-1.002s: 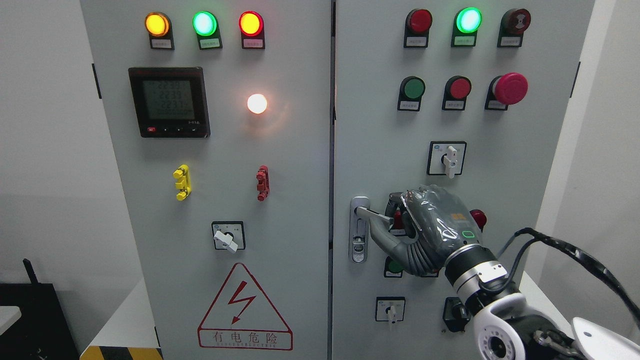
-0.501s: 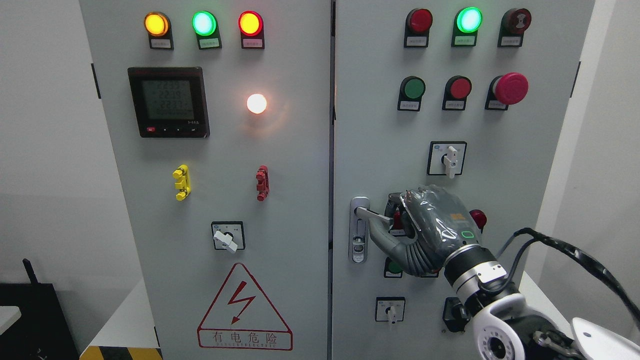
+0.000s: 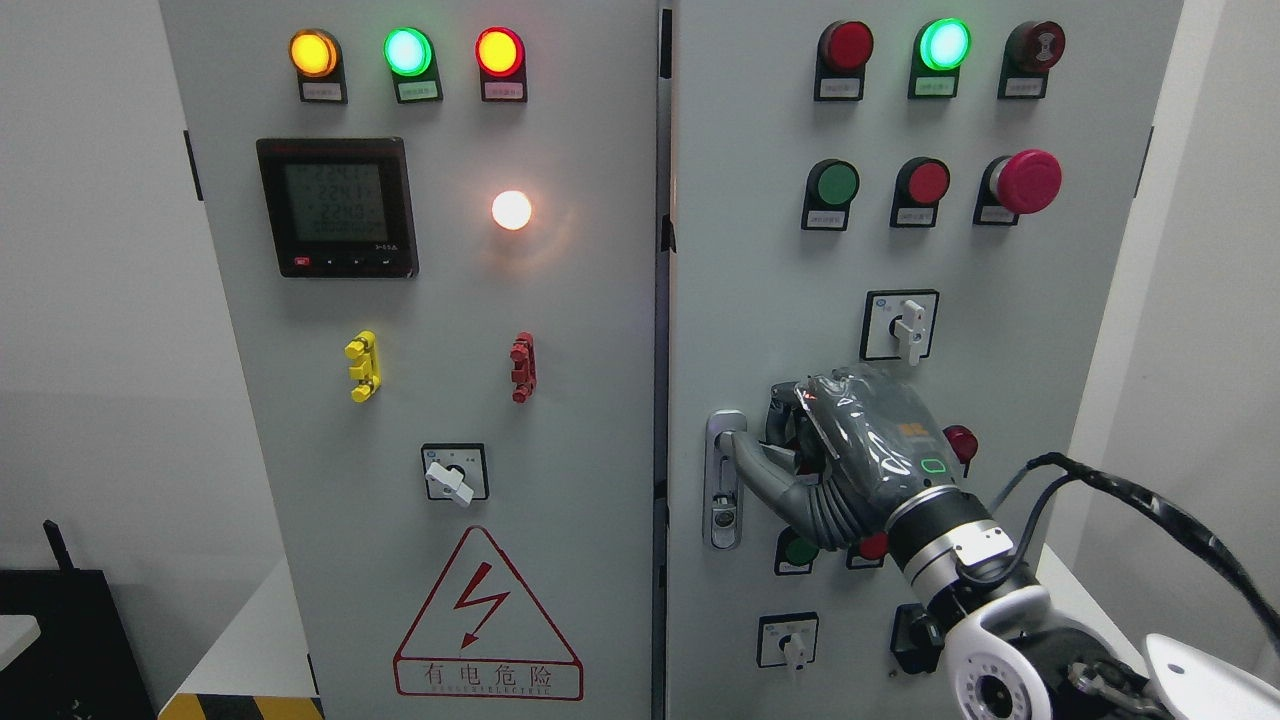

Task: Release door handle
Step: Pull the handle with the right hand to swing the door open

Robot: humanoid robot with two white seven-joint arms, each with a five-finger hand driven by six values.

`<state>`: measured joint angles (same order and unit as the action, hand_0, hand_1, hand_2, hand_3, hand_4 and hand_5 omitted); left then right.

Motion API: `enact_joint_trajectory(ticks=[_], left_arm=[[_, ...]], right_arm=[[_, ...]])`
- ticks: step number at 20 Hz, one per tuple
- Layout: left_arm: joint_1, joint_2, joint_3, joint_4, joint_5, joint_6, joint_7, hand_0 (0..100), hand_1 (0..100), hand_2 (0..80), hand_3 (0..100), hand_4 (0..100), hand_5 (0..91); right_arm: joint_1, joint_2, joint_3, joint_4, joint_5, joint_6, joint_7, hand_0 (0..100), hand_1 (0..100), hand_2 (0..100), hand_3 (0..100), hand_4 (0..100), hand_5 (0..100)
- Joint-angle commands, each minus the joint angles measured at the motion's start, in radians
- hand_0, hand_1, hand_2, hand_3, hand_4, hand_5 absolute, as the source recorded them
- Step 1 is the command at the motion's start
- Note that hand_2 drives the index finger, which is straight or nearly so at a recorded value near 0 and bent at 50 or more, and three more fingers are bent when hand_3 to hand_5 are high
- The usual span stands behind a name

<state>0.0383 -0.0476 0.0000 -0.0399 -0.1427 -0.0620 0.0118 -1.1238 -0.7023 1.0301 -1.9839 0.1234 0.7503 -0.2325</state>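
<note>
While my right hand (image 3: 850, 450) hangs in front of the right door (image 3: 760, 300), its fingers are curled in by the handle (image 3: 722, 478), thumb (image 3: 752, 462) poking toward the silver plate low on the door's left edge. I honestly can't tell if it's gripping the lever or just touching it, since the hand hides that bit. Just above sits a white rotary switch (image 3: 908, 322), with a red mushroom button (image 3: 1028, 181) higher up. Over on the left door (image 3: 430, 560) there's a meter (image 3: 338, 206) and a shock warning triangle (image 3: 487, 618).
</note>
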Motion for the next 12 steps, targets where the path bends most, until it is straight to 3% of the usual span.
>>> enact_joint_trajectory(ticks=[1, 12], left_arm=[[0.0, 0.0, -0.025, 0.0, 0.0, 0.001, 0.0, 12, 39, 0.0, 0, 0, 0.0], [0.0, 0.0, -0.025, 0.0, 0.0, 0.001, 0.0, 12, 39, 0.0, 0, 0, 0.0]], right_arm=[[-0.001, 0.0, -0.004, -0.003, 0.001, 0.001, 0.007, 60, 33, 70, 100, 100, 100], [-0.013, 0.003, -0.005, -0.004, 0.004, -0.015, 0.005, 61, 33, 69, 100, 100, 100]])
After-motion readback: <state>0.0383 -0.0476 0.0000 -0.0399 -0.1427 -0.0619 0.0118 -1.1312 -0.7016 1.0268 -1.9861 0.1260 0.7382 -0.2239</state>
